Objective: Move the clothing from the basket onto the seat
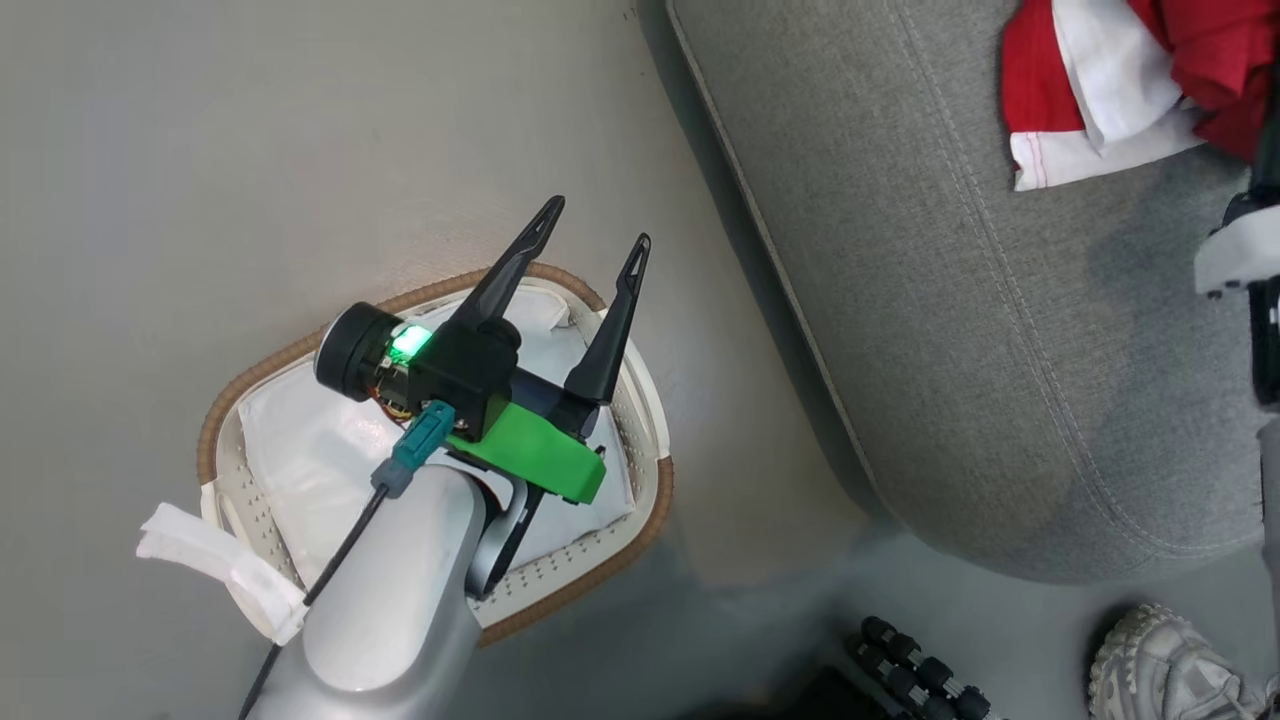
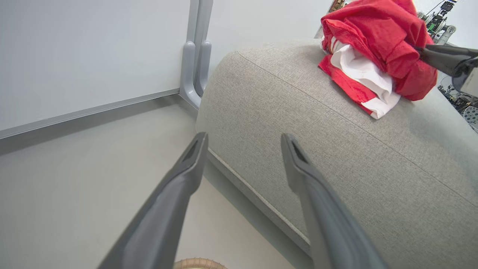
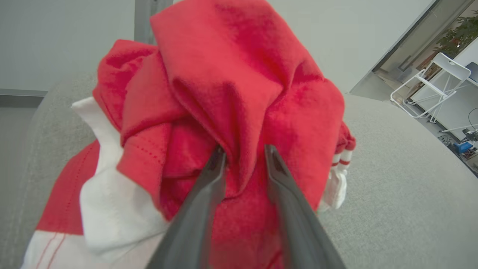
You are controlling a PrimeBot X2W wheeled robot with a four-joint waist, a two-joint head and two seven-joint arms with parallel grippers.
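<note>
Both garments lie heaped on the grey seat (image 1: 980, 330): the red one with white bands (image 1: 1090, 90) underneath, the plain red one (image 3: 239, 86) bunched on top. My right gripper (image 3: 244, 151) is opening around a fold of the plain red garment, which fills the gap between its fingers (image 2: 440, 58). My left gripper (image 1: 592, 232) hangs open and empty above the basket (image 1: 225, 400). The basket stands on the floor left of the seat and holds the white liner (image 1: 310, 450). In the left wrist view the open left gripper (image 2: 242, 140) points at the seat's edge (image 2: 283, 123), with the clothing (image 2: 373, 45) beyond.
A person's pale shoe (image 1: 1160, 665) and a black ribbed object (image 1: 910, 670) lie on the floor below the seat's corner. A white strip (image 1: 215, 570) hangs off the left arm's cable. A grey post (image 2: 194, 56) and a wall stand behind the seat. A white folding chair (image 3: 429, 86) stands far off.
</note>
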